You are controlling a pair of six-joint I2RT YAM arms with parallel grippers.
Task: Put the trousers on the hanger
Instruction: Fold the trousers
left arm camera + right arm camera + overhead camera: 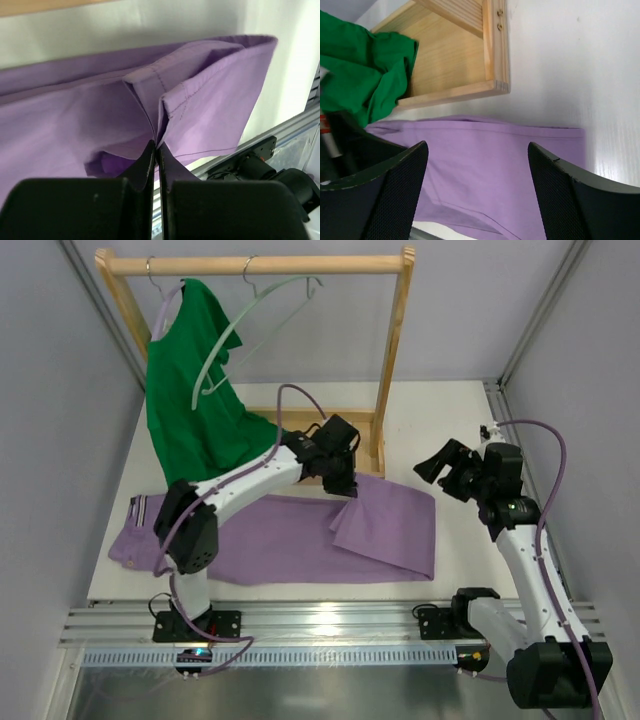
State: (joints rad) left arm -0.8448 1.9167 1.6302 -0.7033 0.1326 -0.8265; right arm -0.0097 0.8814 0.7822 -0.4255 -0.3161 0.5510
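Observation:
The lilac trousers lie flat across the table, waistband at the left, leg ends folded back at the right. My left gripper is shut on a pinched-up fold of the leg hems; in the left wrist view the stitched hems rise out of the closed left gripper. My right gripper hovers open just right of the trousers, holding nothing; in its wrist view the right gripper looks down on trouser fabric. The pale grey-green hanger hangs tilted on the rack rail, bare.
A wooden clothes rack stands at the back, its base frame close to the trousers' far edge. A dark green T-shirt on a lavender hanger hangs at the rack's left and drapes onto the table. Metal rails run along the near edge.

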